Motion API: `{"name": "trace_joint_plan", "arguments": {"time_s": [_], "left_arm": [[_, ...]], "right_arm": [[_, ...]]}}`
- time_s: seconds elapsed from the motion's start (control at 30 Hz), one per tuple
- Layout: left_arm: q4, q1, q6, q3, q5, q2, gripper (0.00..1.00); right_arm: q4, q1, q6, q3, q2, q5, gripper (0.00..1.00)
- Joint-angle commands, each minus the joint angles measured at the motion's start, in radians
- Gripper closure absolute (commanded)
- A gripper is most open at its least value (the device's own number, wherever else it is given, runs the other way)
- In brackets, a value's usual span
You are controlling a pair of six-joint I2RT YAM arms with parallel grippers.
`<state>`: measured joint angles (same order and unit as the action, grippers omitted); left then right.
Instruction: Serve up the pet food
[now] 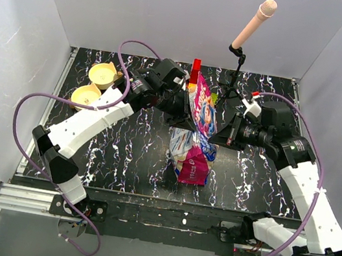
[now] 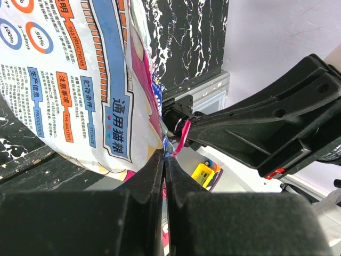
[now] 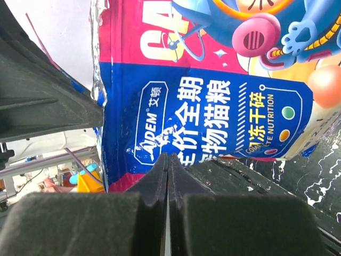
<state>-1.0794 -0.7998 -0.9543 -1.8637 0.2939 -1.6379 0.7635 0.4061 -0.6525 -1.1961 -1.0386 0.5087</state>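
Left tool [image 2: 165, 160]: fingers pressed together, clamped on the magenta seam of the bag [image 2: 80, 80], at its left edge.
Right tool [image 3: 168, 160]: fingers together, pinching the blue edge on the right side of the bag.
Bag place: mid-desk [image 1: 121, 152], between both tools. Its upper part is held up and tilted, and its crumpled pink lower end rests on the desk.
Bag look: glossy, creased foil with a white back panel, a blue and magenta front and a silver strip along one seam. A cartoon figure in blue, pink and orange is on the front.
Front writing: "AIDEM", "艾顿", "全期", "猫粮", "冻干碎", "NUTRITION". Large pale letters on the magenta are cut off.
Back writing: "INSTRUCTIONS", "PRODUCTION", "STORAGE", "THE MATTERS", "通用猫粮", rings marked "100%" and "50%", "3-4days". The small print is too fine to read.
Bowls [image 1: 103, 75]: two, tan, side by side, well left of the bag.
Red block [image 1: 196, 68]: just behind the top of the bag.
Mic [image 1: 254, 24]: pink, on a black stand, behind the bag to its right.
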Motion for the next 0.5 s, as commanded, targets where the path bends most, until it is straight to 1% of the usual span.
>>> {"name": "trace_joint_plan", "arguments": {"time_s": [0.0, 0.1, 0.13, 0.2, 0.23, 0.3, 0.37, 0.47], "left_arm": [[0.007, 0.007, 0.023, -0.025, 0.019, 0.041, 1.0], [0.065, 0.007, 0.034, -0.006, 0.065, 0.033, 1.0], [0.068, 0.005, 0.035, -0.008, 0.07, 0.03, 1.0], [0.067, 0.005, 0.035, -0.012, 0.073, 0.027, 1.0], [0.065, 0.007, 0.035, -0.017, 0.071, 0.026, 1.0], [0.032, 0.005, 0.031, -0.037, 0.045, 0.023, 1.0], [-0.034, 0.007, 0.025, -0.063, 0.016, 0.004, 1.0], [-0.048, 0.005, 0.034, -0.098, 0.014, -0.022, 1.0]], "right_arm": [[-0.048, 0.002, 0.019, -0.023, -0.015, 0.037, 0.99], [-0.069, 0.002, 0.048, -0.098, -0.066, 0.158, 0.97], [-0.063, 0.002, 0.053, -0.117, -0.083, 0.183, 0.92], [-0.05, 0.002, 0.053, -0.143, -0.095, 0.183, 0.83], [-0.038, 0.003, 0.057, -0.16, -0.1, 0.166, 0.77], [0.009, 0.011, 0.074, -0.215, -0.123, 0.122, 0.68], [0.075, 0.028, 0.091, -0.282, -0.161, 0.055, 0.67], [0.131, 0.068, 0.099, -0.347, -0.205, -0.016, 0.68]]}}
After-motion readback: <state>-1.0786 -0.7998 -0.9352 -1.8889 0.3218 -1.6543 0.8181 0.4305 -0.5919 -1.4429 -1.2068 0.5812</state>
